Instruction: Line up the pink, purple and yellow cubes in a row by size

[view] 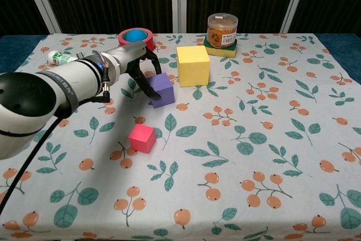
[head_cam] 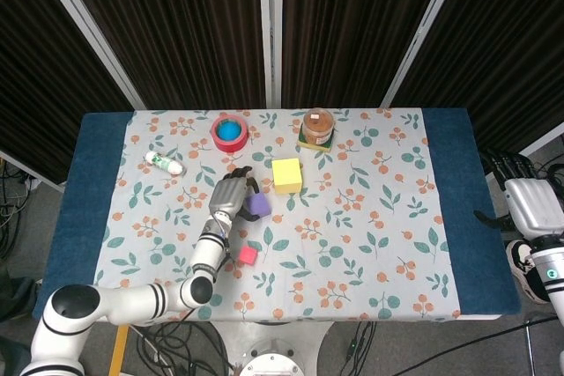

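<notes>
The purple cube (view: 162, 89) sits near the middle of the surface (view: 271, 156), which is covered by a cloth printed with leaves and orange berries. The robot's left hand (view: 139, 67) reaches it from the left, its dark fingers (view: 148, 88) curled over the cube's left face and top edge; whether they actually clamp the cube or only touch it cannot be told. In the head view the same hand (head_cam: 232, 195) covers the cube's left side, with the purple cube (head_cam: 258, 206) showing at its right.

Just behind and to the right of the purple cube stands the larger yellow cube (view: 193, 65), apart from it by a narrow strip of cloth. The small pink cube (view: 141, 138) lies nearer the front edge, a little left of the purple one and clear of the hand.

Farther back, a clear jar with an orange-brown filling (view: 221, 29) rests on a flat green and yellow object at the far side. To its left is a red tape roll (view: 148, 35) with a blue ball (view: 133, 35) inside its ring. A small white bottle with a green label (head_cam: 164, 163) lies on its side near the left rear.

The right hand (head_cam: 532, 202) is off the surface at the far right, over the floor, fingers (head_cam: 502, 163) extended and holding nothing.
</notes>
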`<move>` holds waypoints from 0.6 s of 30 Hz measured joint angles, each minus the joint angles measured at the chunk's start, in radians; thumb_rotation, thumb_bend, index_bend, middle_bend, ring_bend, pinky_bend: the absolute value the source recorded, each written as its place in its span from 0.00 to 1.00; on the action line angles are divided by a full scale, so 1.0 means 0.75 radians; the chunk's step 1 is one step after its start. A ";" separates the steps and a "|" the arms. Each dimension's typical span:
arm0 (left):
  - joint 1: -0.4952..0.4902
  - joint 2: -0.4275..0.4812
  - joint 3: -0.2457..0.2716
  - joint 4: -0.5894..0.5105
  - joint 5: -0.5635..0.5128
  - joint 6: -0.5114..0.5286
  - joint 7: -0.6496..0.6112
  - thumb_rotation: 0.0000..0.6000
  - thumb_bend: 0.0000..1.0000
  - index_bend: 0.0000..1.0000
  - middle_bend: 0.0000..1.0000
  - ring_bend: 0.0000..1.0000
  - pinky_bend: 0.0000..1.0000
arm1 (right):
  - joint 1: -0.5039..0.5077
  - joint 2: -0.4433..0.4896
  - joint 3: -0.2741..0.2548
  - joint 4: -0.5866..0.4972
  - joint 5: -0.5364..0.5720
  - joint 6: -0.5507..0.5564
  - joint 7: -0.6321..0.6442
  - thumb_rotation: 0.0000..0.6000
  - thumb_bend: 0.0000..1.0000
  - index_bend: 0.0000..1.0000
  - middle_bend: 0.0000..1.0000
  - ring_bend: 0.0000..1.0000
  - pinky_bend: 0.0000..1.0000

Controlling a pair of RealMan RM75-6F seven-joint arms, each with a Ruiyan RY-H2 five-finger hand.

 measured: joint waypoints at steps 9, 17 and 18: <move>0.025 0.083 -0.007 -0.008 0.110 -0.043 -0.049 1.00 0.16 0.55 0.21 0.12 0.17 | -0.013 0.008 0.008 -0.009 -0.011 0.010 0.001 1.00 0.11 0.00 0.03 0.00 0.03; -0.015 0.111 -0.035 0.127 0.145 -0.192 -0.095 1.00 0.16 0.54 0.21 0.12 0.17 | -0.021 0.016 0.018 -0.019 -0.002 0.012 -0.011 1.00 0.11 0.00 0.03 0.00 0.03; -0.023 0.110 -0.037 0.148 0.151 -0.206 -0.100 1.00 0.16 0.54 0.21 0.12 0.17 | -0.022 0.016 0.019 -0.020 0.000 0.010 -0.012 1.00 0.11 0.00 0.03 0.00 0.03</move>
